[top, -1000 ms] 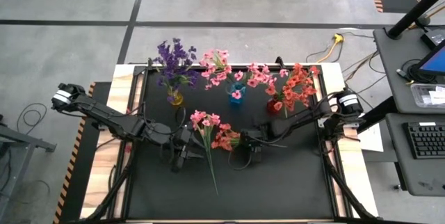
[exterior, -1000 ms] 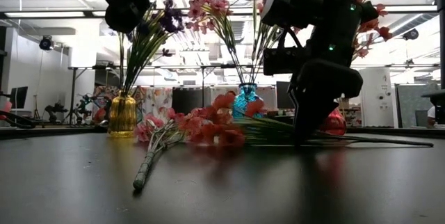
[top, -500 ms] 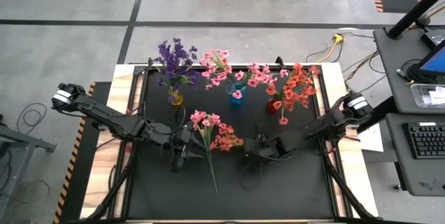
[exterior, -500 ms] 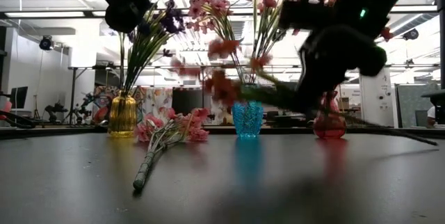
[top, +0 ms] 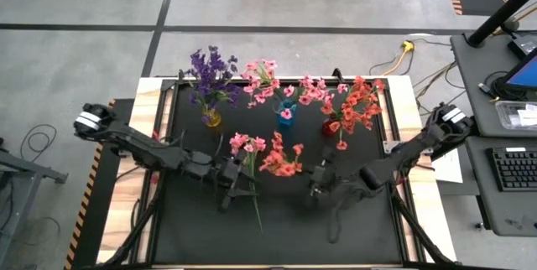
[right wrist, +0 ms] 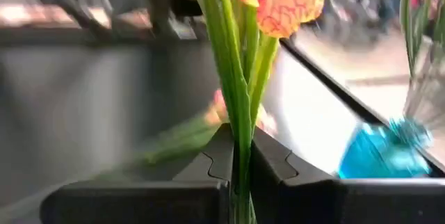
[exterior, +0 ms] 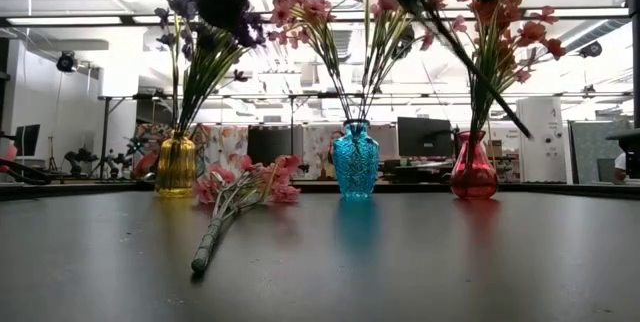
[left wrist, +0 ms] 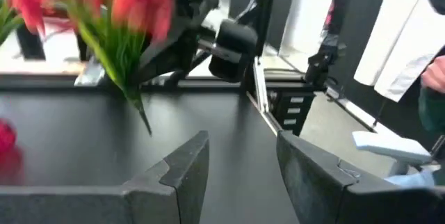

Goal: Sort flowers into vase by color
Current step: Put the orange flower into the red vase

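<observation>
We see the right gripper w/ fingers pinched tight on the stem of a coral-red sprig, blossoms lifted clear of the table. Left gripper hangs beside it, fingers parted, holding nothing; a pink sprig lies just by them. Step in hand, we judge: carry. Next: bring the stem toward the front middle, where the left gripper comes up to it.

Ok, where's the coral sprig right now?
Lifted off the table in the right hand, the coral sprig sits mid-table in the high view, beside the pink sprig.
</observation>
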